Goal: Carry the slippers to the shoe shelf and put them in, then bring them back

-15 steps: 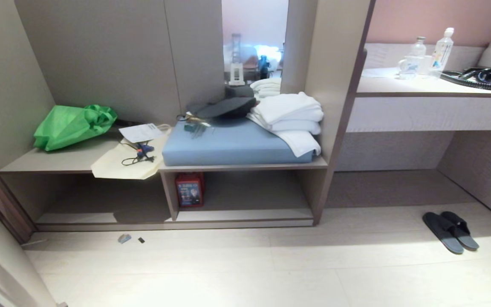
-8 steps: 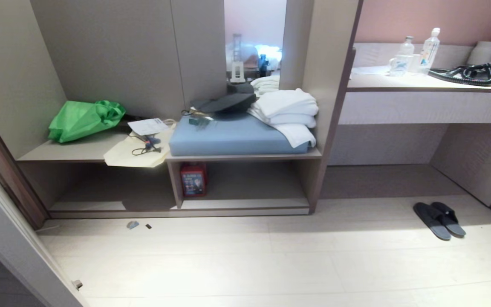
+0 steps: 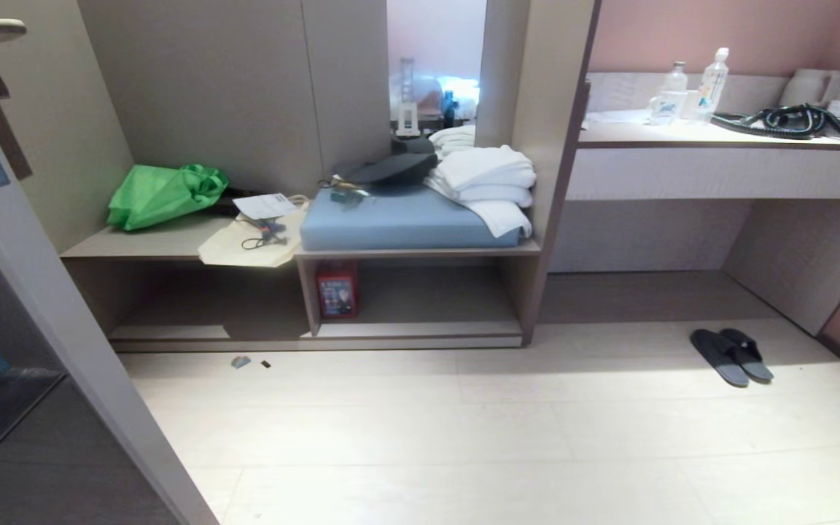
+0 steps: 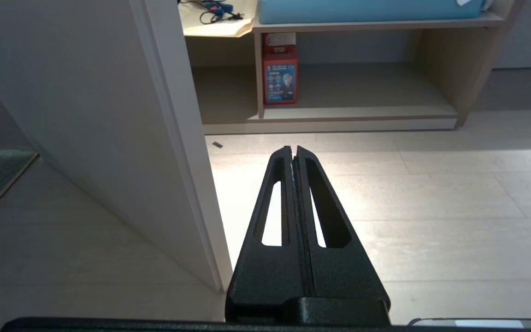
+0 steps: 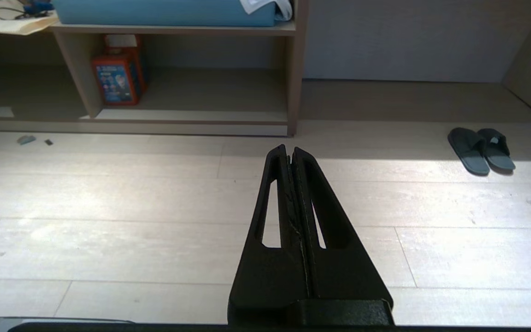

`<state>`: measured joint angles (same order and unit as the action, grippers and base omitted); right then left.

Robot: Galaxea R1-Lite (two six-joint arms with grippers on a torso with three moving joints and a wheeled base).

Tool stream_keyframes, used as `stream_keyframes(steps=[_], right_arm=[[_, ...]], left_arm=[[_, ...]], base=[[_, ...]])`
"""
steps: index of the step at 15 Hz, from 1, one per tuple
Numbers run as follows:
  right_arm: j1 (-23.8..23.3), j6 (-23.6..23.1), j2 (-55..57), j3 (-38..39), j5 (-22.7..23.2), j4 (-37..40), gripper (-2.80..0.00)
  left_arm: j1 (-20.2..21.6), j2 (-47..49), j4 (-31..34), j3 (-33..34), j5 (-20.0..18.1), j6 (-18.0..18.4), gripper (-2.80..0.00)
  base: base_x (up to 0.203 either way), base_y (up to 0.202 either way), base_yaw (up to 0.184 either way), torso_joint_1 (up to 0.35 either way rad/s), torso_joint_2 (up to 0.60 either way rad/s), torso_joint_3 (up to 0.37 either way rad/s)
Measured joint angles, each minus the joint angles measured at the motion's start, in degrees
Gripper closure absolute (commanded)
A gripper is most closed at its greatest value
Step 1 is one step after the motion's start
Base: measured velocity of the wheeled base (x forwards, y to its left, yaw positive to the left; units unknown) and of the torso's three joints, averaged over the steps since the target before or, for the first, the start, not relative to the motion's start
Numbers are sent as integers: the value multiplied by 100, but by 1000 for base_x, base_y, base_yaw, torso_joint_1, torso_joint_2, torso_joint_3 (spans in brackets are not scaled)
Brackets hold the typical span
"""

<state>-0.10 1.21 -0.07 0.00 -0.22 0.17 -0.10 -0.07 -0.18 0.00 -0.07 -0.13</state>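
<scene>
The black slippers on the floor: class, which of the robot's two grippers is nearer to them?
Right. The right gripper has the slippers in its own view, off to its side across bare floor. The left gripper faces the shoe shelf; its view shows no slippers.

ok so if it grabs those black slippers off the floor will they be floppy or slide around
The slippers look thin and flat, so probably light and somewhat bendy at the sole. The wide strap gives a tool something to pinch. They lie side by side, touching, on smooth pale floor, so a push would likely slide one against the other rather than tip it.
</scene>
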Motion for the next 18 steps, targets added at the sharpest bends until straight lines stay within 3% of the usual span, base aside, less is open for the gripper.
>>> stream_keyframes(steps=[18], right_arm=[[0, 2, 0, 0, -2, 1, 0]], left_arm=[[0, 0, 2, 0, -6, -1, 0]], base=[[-196, 0, 2, 4, 2, 2]])
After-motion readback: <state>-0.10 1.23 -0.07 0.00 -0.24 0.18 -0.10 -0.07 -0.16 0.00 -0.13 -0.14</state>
